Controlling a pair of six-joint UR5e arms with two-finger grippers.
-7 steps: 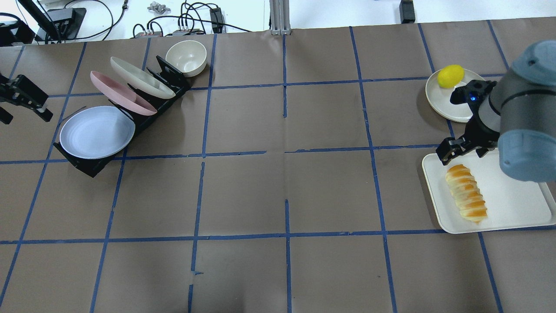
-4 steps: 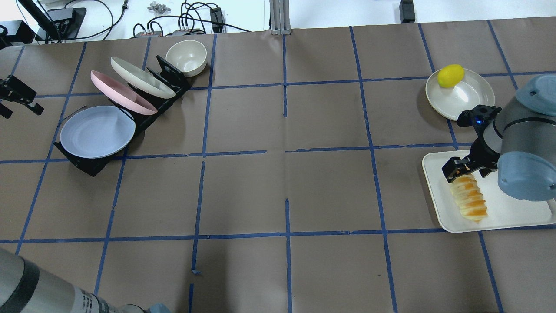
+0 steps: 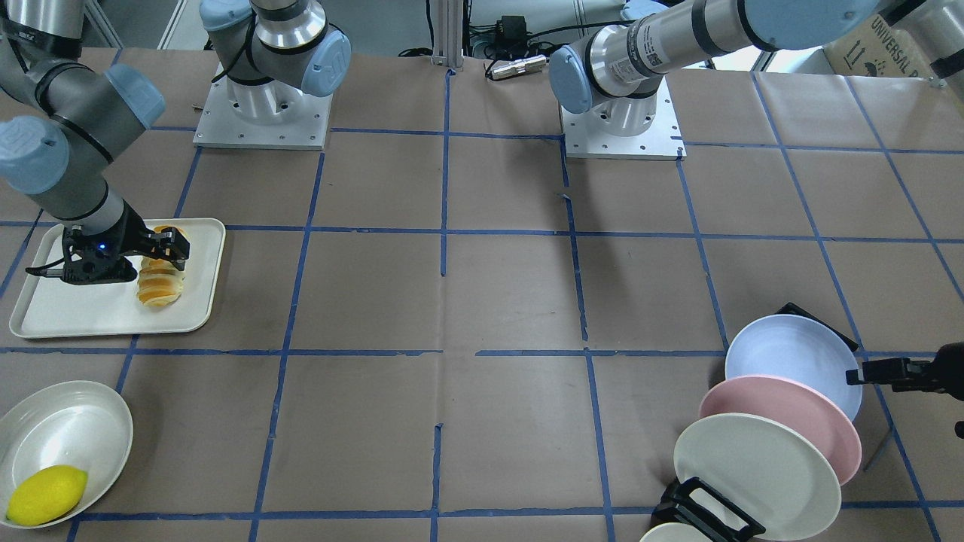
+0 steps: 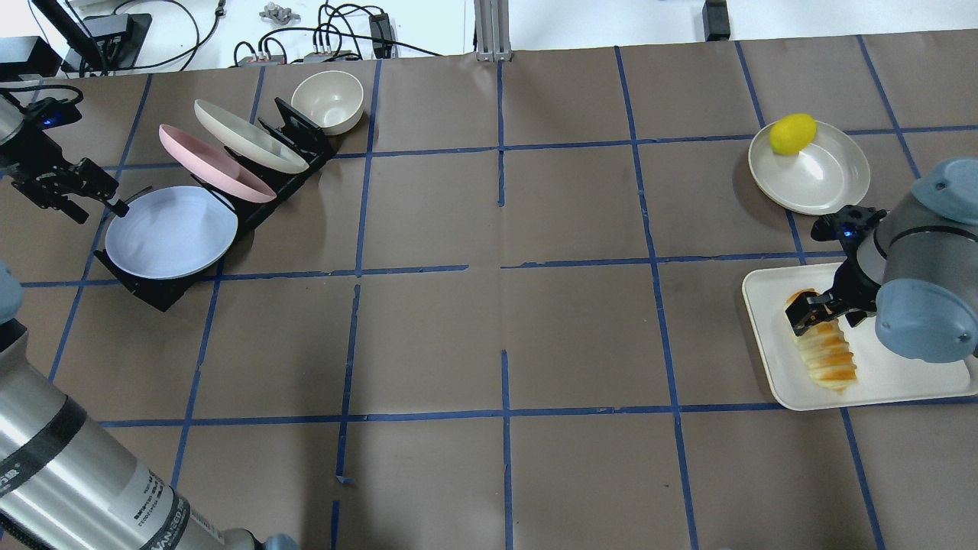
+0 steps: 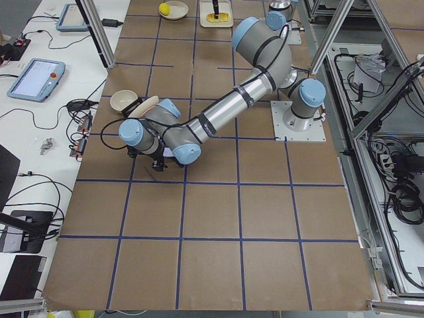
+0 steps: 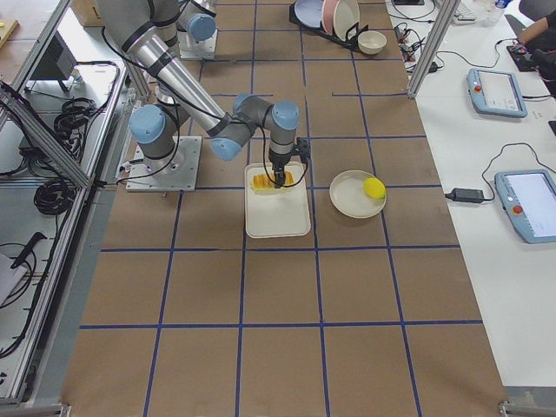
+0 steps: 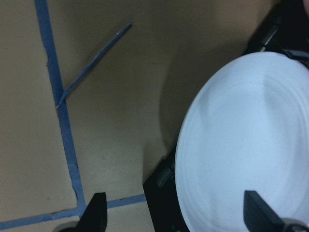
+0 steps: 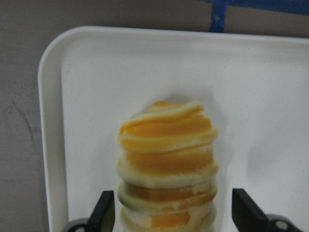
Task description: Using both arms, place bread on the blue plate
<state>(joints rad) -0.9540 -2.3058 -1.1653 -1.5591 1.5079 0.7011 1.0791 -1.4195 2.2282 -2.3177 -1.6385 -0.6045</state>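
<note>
1. Nearest the robot, on the right, the bread (image 4: 821,347) lies lengthwise on a white tray (image 4: 901,374), one end toward the robot and the other away.
2. The right gripper (image 8: 175,215) hangs low over the loaf's far half with its fingers apart, one on each side. The wrist view shows a clear gap on one side, so nothing is clamped yet.
3. The step in hand looks like the pick. It will go best if the gripper settles until the pads sit at the loaf's widest part, then closes across a ridge rather than on the tapered tip, so the loaf cannot tilt or slip out.
4. The loaf looks soft, so a gentle squeeze is the safer choice, followed by a straight lift clear of the tray's raised lip.
5. Farther off, on the left, the blue plate (image 4: 170,232) leans in the nearest slot of a black rack (image 4: 153,294).
6. The left gripper (image 7: 176,215) is at the plate's left rim, fingers spread. One fingertip is over the table paper and the other over the plate face.
7. To take the plate well, the left gripper should bite the rim only and draw the plate away from the pink plate (image 4: 214,162) behind it.
8. Farthest away stand the cream plate (image 4: 248,136) and a bowl (image 4: 328,101) on the left. On the right, a lemon (image 4: 792,133) sits in a shallow dish (image 4: 829,179).
</note>
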